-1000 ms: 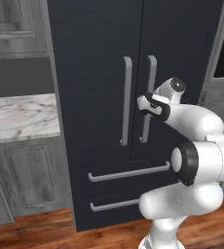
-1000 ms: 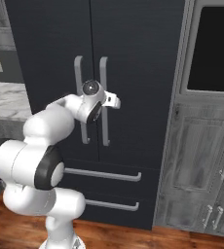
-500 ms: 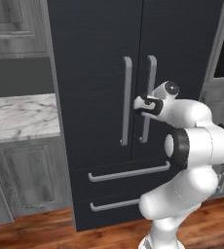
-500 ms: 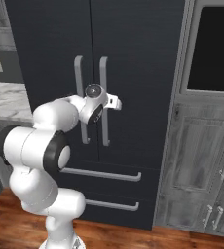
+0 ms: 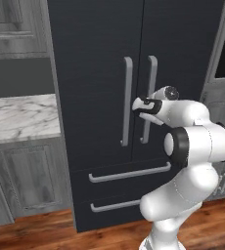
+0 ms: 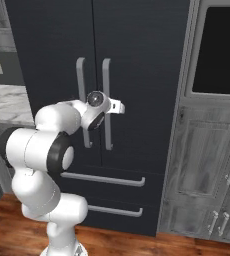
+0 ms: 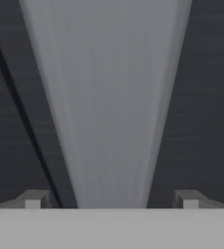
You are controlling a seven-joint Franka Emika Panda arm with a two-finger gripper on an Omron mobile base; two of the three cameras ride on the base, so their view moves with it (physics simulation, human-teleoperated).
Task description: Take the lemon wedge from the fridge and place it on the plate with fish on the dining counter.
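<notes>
The fridge (image 5: 95, 73) is standing shut, both black doors closed, its long grey bar handles running vertically. The gripper (image 7: 109, 199) is spreading wide, its fingertips (image 7: 33, 199) straddling the right-hand handle (image 7: 104, 107) without clamping it. A marble-topped cabinet (image 5: 19, 117) is sitting left of the fridge, wood flooring (image 6: 187, 247) below.
</notes>
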